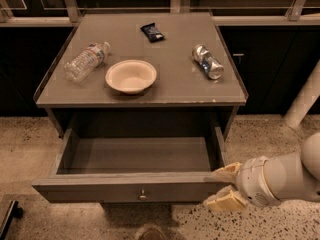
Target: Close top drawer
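The top drawer [125,188] is pulled far out from the grey-brown cabinet, showing its shallow empty grey interior. Its flat front panel faces me with a small round metal knob [143,195] at centre. My gripper [223,188] is at the lower right, right at the drawer front's right end. Its two cream fingers [227,174] are spread apart; the upper one lies at the panel's top right corner, the lower one just below and in front. It holds nothing.
On the cabinet top [175,81] lie a clear plastic bottle [87,60], a cream bowl [131,76], a dark snack packet [152,32] and a crushed can [208,61]. Speckled floor surrounds the cabinet. A pale post [305,99] stands at right.
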Controlling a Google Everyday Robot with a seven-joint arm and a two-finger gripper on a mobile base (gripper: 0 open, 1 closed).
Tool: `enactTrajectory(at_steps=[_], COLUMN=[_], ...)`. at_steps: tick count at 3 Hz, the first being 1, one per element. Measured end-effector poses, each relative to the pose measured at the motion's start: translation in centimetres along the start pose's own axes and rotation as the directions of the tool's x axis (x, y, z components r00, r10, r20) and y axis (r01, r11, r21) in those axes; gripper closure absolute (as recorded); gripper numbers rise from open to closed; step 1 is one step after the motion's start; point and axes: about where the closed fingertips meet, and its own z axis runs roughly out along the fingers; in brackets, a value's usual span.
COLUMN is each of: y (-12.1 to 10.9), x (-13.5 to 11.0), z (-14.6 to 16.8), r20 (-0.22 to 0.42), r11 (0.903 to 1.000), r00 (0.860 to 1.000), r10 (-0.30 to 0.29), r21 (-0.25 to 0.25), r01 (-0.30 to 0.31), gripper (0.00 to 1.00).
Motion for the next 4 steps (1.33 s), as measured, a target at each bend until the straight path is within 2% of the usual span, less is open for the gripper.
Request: enactTrajectory(at_steps=[2, 3, 4], y=[0.0, 0.2, 1.4], x=[0.0, 1.0, 3.2], z=[0.0, 2.2, 8.5], r20=[0.000, 0.076, 0.210], r11=[1.0000, 0.9995, 0.9954], r00=[1.000, 0.997, 0.973], r10=[0.000, 0.029, 0.095], r21=[0.000, 0.013, -0.007], r01=[0.000, -0.030, -0.096], gripper=[0.88, 1.00, 1.00])
